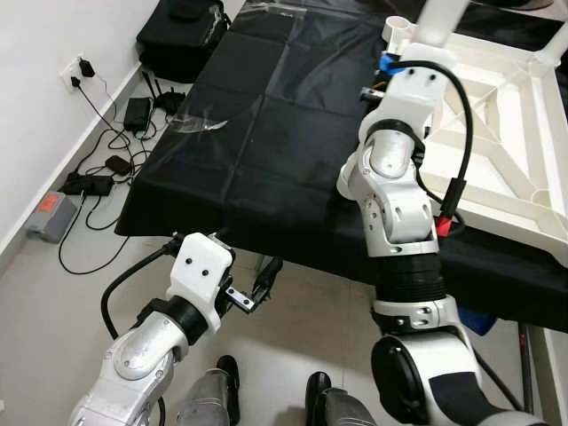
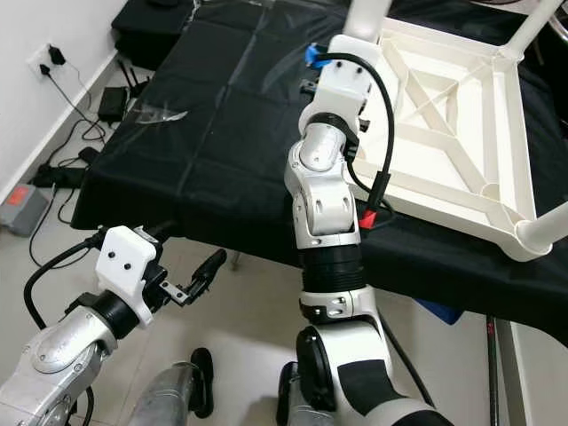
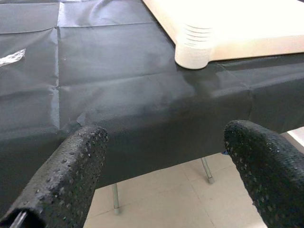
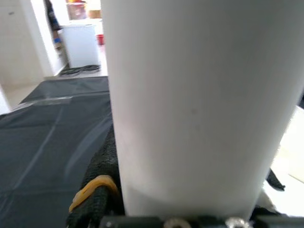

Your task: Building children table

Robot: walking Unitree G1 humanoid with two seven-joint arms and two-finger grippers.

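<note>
A white children's tabletop (image 2: 417, 191) lies upside down on a table under black cloth (image 1: 266, 133). My right arm reaches up over its far left corner (image 3: 192, 47). There my right gripper (image 4: 185, 190) is shut on a white table leg (image 4: 199, 104), which stands upright (image 2: 364, 18) at that corner. One black finger (image 4: 97, 180) shows beside the leg. Another leg (image 2: 532, 22) stands at the far right corner. My left gripper (image 1: 266, 277) hangs open by the table's front edge, with nothing between its fingers (image 3: 61, 185).
On the floor by the left wall lie a power strip (image 1: 53, 213), adapters and cables (image 1: 115, 164). A black bag (image 1: 182, 35) sits at the back left. Clear tape (image 1: 191, 122) is stuck on the cloth. My feet (image 1: 226, 373) stand on pale tiles.
</note>
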